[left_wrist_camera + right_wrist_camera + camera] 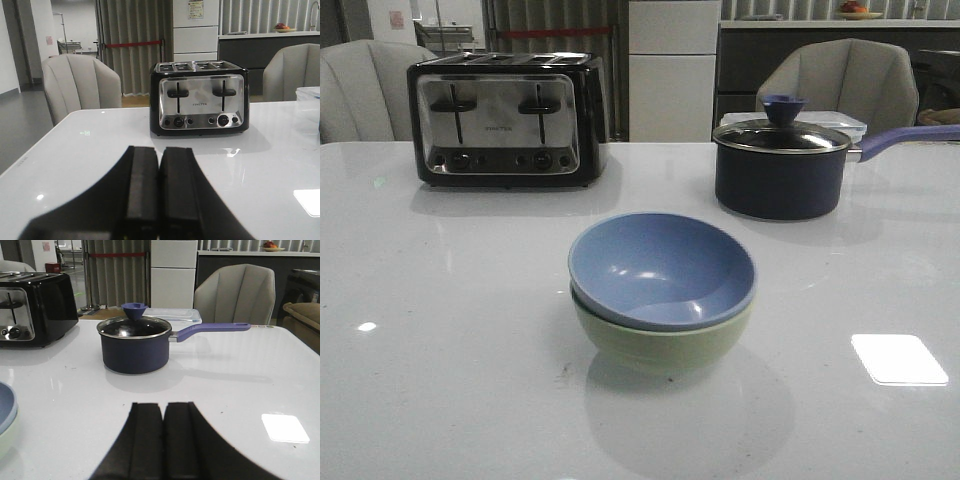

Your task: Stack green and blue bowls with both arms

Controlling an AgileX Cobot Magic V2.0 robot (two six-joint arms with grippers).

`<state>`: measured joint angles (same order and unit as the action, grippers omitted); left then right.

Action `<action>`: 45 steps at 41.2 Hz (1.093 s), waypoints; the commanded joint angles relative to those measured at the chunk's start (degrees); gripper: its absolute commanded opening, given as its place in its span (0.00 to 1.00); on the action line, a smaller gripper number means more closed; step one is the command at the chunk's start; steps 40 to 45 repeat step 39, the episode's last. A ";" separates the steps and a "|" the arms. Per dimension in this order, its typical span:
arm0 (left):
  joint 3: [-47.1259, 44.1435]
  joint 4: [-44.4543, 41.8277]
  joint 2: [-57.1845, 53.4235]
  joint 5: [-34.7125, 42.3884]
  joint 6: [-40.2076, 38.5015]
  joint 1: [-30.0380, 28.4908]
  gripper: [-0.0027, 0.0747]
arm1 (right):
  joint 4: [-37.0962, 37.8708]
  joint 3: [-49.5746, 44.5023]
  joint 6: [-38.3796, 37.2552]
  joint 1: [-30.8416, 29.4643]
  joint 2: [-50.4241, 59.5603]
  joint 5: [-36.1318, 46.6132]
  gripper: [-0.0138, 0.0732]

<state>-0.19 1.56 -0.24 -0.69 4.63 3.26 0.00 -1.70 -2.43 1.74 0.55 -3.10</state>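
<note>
In the front view the dusty blue bowl (660, 268) sits nested inside the pale green bowl (665, 342) at the middle of the white table, slightly tilted. Neither arm shows in the front view. My left gripper (159, 150) is shut and empty, high over the table, facing the toaster; no bowl shows in its view. My right gripper (163, 405) is shut and empty, facing the saucepan. The stacked bowls' rims show at the edge of the right wrist view, blue bowl (6, 412) over green bowl (6, 442).
A black and chrome toaster (505, 120) stands at the back left of the table (440, 350). A dark navy saucepan (780, 168) with glass lid and purple handle stands back right, a clear container (840, 122) behind it. Grey chairs stand behind the table.
</note>
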 commanded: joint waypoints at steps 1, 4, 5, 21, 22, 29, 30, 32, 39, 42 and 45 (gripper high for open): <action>-0.27 0.54 -1.13 4.87 -0.57 0.42 0.15 | 0.59 0.28 -0.12 -0.44 1.17 4.08 0.23; -0.27 0.54 -1.13 4.87 -0.57 0.42 0.15 | 0.72 0.28 -0.12 -0.44 1.17 3.95 0.23; -0.27 0.54 -1.13 4.87 -0.57 0.42 0.15 | 0.86 0.28 -0.12 -0.44 1.17 3.95 0.23; -0.27 0.54 -1.13 4.87 -0.57 0.42 0.15 | 2.07 0.28 -0.06 -0.44 1.17 3.80 0.23; -0.27 0.54 -1.13 4.87 -0.57 0.42 0.15 | 2.07 0.28 -0.06 -0.44 1.17 3.80 0.23; -0.27 0.54 -1.13 4.87 -0.57 0.42 0.15 | 2.07 0.28 -0.06 -0.44 1.17 3.70 0.23; -0.27 0.54 -1.13 4.87 -0.57 0.42 0.15 | 2.07 0.28 -0.06 -0.44 1.17 3.70 0.23; -0.27 0.54 -1.13 4.87 -0.57 0.42 0.15 | 2.07 0.28 -0.06 -0.44 1.17 3.70 0.23; -0.27 0.54 -1.13 4.87 -0.57 0.42 0.15 | 2.07 0.28 -0.06 -0.44 1.17 3.70 0.23; -0.27 0.54 -1.13 4.87 -0.57 0.42 0.15 | 2.07 0.28 -0.06 -0.44 1.17 3.70 0.23; -0.27 0.54 -1.13 4.87 -0.57 0.42 0.15 | 2.07 0.28 -0.06 -0.44 1.17 3.70 0.23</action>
